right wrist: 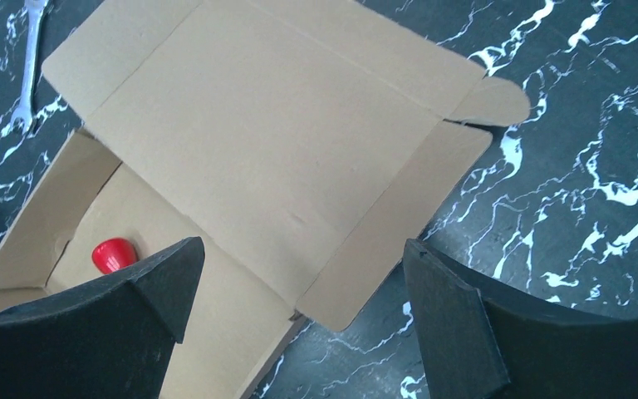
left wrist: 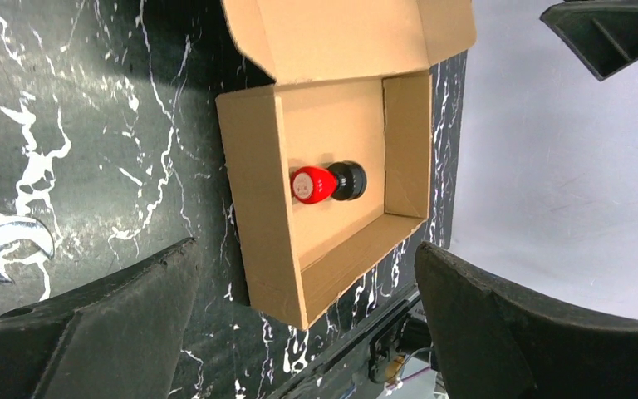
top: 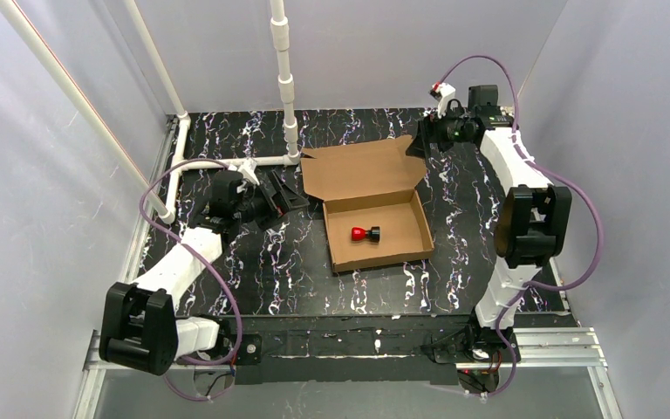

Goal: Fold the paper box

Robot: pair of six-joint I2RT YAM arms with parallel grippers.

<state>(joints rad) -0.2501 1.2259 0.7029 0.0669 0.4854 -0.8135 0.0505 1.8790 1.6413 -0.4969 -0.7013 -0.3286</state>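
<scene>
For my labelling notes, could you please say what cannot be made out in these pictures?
Right wrist view: the small red-and-black object in the brown cardboard box shows only its red end; a finger of the right gripper covers the rest.
Same view: the silver wrench is cut off by the top edge.
Top view: whether the right gripper touches the box is too small to tell.
</scene>
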